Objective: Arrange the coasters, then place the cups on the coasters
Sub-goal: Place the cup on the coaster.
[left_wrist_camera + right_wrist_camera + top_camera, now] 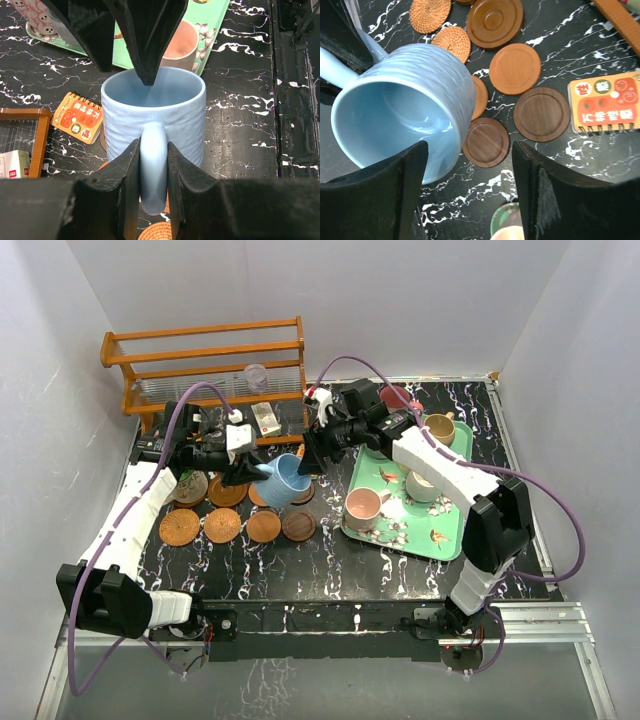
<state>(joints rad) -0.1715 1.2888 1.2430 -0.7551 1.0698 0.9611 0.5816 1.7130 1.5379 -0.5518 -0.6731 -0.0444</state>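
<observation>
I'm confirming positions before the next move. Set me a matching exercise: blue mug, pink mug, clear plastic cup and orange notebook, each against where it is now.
Things:
1. blue mug
2. pink mug
3. clear plastic cup
4. orange notebook

Places:
A. on the wooden rack
B. flat on the black table
C. handle pinched in the left end effector
D. on the green tray

Pairs: 1-C, 2-D, 3-A, 4-B
</observation>
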